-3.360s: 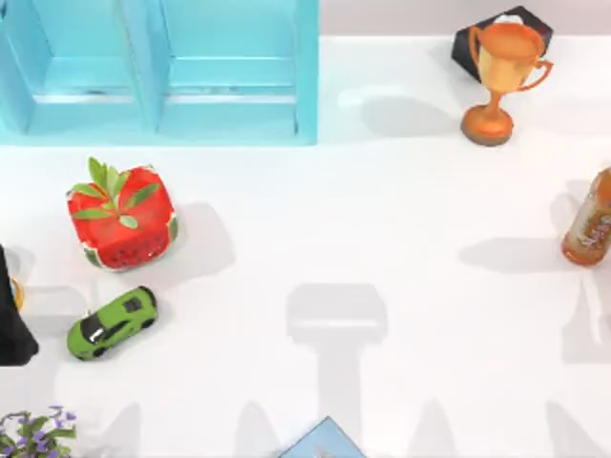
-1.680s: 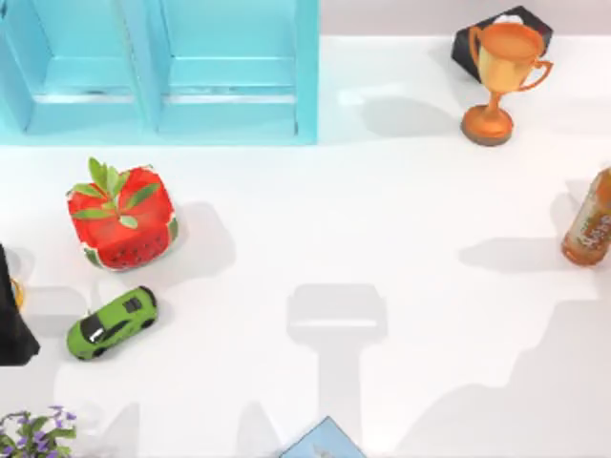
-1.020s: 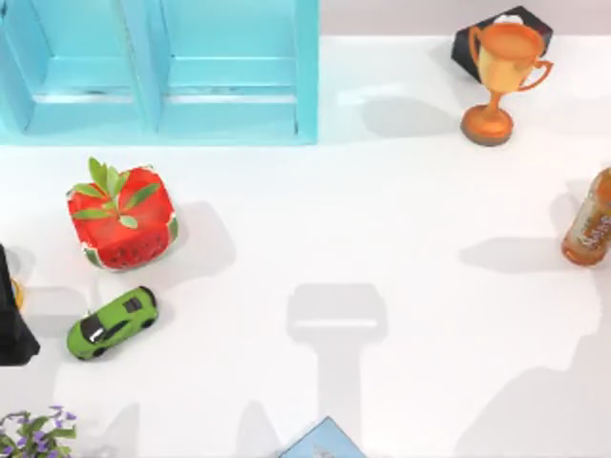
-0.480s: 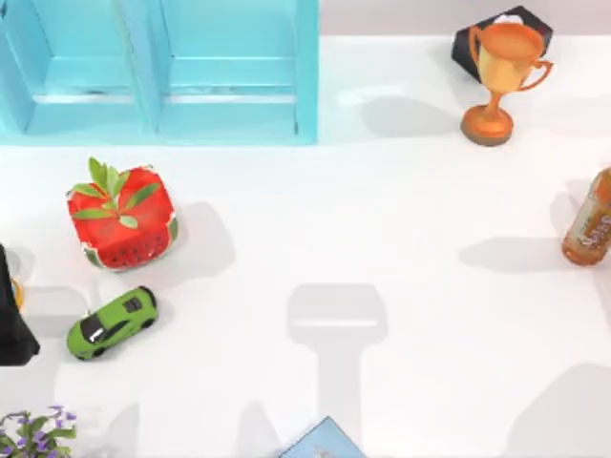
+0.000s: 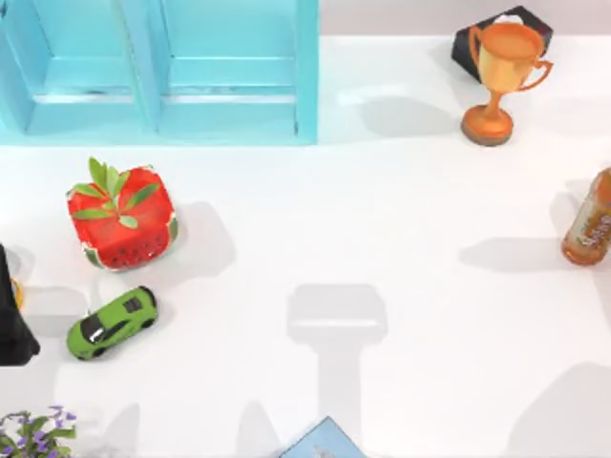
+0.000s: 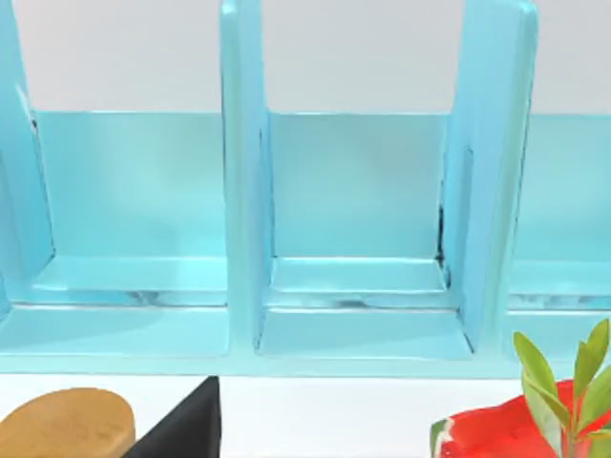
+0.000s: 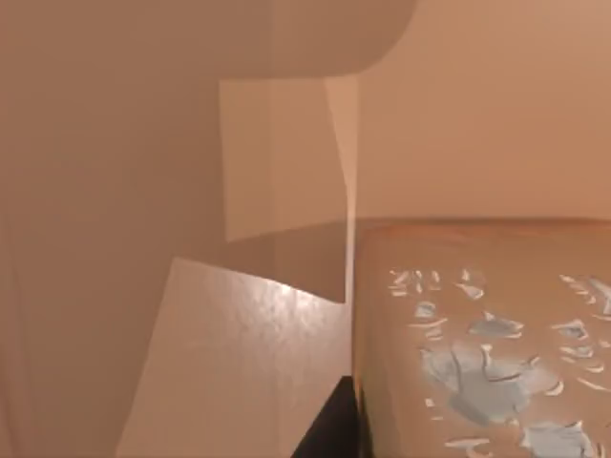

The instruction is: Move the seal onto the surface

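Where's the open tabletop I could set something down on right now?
The widest bare stretch of the tabletop lies in the middle, between the watermelon planter and the bottle, below the turquoise shelf and trophy. The left edge is crowded: planter, green toy car.

White tabletop [image 5: 382,210] with items around its edges, middle bare.
Back left: turquoise shelf unit [image 5: 162,72]. Back right: orange-gold trophy [image 5: 501,76], dark box [image 5: 470,50] just behind it. Right edge: orange bottle [image 5: 590,221]. Left side: watermelon-pattern planter [image 5: 121,218], green toy car [image 5: 112,322] near it. Front-left corner: purple-flowered plant [image 5: 33,431]. Front edge: blue item's corner [image 5: 323,443].
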Tool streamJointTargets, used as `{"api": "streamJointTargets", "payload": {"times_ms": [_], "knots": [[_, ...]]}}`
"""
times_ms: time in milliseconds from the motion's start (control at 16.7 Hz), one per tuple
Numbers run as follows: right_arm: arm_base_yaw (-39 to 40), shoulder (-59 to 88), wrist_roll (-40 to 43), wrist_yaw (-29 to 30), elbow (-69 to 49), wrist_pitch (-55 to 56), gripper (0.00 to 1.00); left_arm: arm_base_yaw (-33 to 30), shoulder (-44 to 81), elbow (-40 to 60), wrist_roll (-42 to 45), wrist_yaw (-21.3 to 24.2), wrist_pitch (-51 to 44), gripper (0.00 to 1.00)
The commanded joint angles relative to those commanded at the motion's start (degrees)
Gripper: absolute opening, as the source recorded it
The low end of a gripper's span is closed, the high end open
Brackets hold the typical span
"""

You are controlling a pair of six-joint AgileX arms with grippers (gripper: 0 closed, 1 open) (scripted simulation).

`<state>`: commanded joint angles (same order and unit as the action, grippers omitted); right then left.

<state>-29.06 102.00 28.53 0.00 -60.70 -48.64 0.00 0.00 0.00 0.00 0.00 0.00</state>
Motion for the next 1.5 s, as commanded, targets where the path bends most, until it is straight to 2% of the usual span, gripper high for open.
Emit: {"api": "streamJointTargets", "payload": {"times_ms": [300, 360, 960, 1140, 1500], "knots": [[0.0, 0.0, 0.0, 0.0, 0.0, 0.0, 0.02, 0.0, 0.0, 0.0, 0.0, 0.0, 0.0, 1.0], [0.0, 0.0, 0.0, 0.0, 0.0, 0.0, 0.0, 0.0, 0.0, 0.0, 0.0, 0.0, 0.0, 1.0], [0.7, -0.5, -0.8, 0.3, -0.8, -0.8, 0.0, 0.0, 0.0, 0.0, 0.0, 0.0, 0.0, 1.0], [4.9, -1.6, -6.4, 1.5, -6.1, -5.5, 0.0, 0.0, 0.0, 0.0, 0.0, 0.0, 0.0, 1.0], [17.0, -3.3, -23.2, 1.8, -15.3, -20.8, 0.0, 0.0, 0.0, 0.0, 0.0, 0.0, 0.0, 1.0]]}}
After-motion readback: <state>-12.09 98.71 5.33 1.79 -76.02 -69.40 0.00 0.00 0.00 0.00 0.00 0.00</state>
